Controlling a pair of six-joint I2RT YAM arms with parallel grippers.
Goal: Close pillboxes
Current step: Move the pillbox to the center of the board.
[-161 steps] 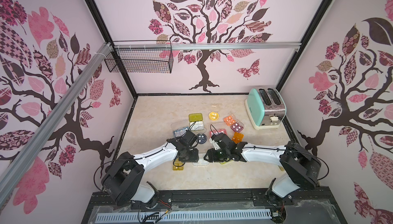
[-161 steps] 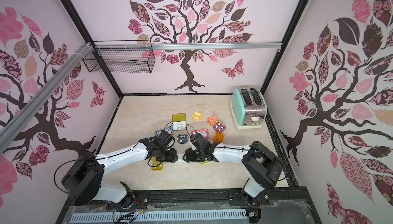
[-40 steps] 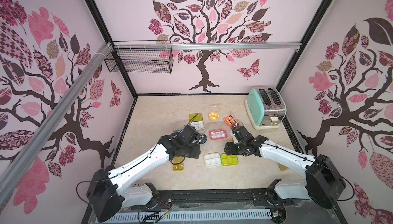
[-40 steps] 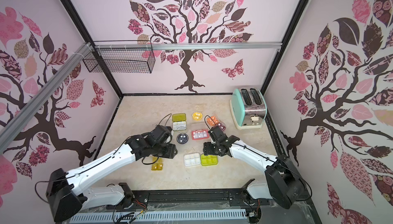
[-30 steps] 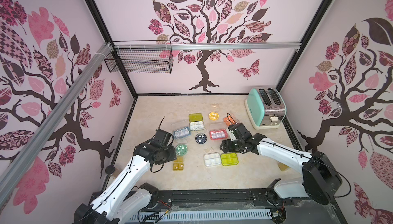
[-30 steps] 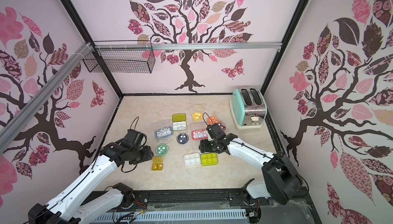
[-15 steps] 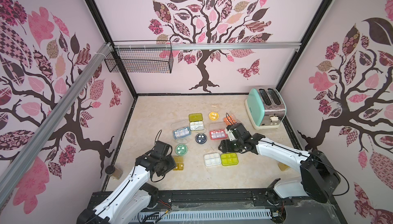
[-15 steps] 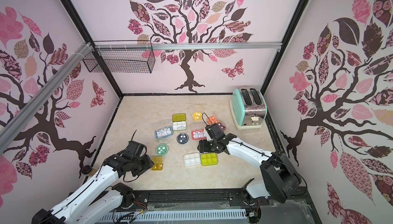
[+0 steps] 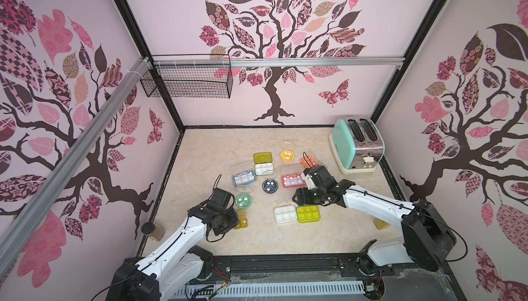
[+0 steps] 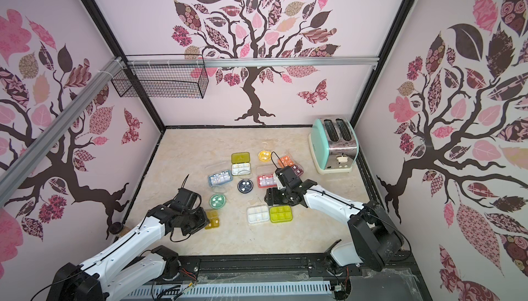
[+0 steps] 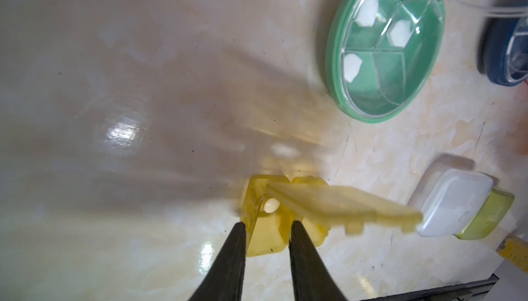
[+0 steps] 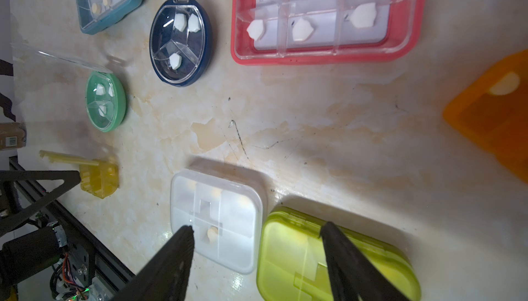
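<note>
The wrist views supplied what the top views did not. The left wrist view showed the left gripper [image 11: 268,225] with its jaws narrowly apart astride the near end of the small amber translucent plastic pillbox [image 11: 265,239], lid raised over one white pill [image 11: 271,205]; whether the jaws pressed on it we could not tell. The right wrist view showed the right gripper [image 12: 255,228] spread wide, holding nothing, above the closed white rectangular plastic pillbox [image 12: 217,219] and the closed lime rectangular plastic pillbox [image 12: 328,259], which lay just beside each other. In both top views these three pillboxes lay toward the near edge of the beige marbled tabletop [image 9: 217,148], with the others clustered mid-table. We counted three round translucent cases: the yellow case [image 9: 286,155], the navy case [image 9: 270,185] and the green case [image 9: 243,201]. We counted one blue rectangular case [image 9: 243,178], one red rectangular case [image 9: 293,181], two orange cases and, in a top view, one maroon case [image 10: 297,171] partly hidden behind the right arm [image 10: 328,202]. One mint-green toaster [image 9: 355,145] stood at the far right corner. One second earlier the left gripper had stood just beside the green case; it had since come to the amber pillbox, while the right gripper had kept nearly its place.
</note>
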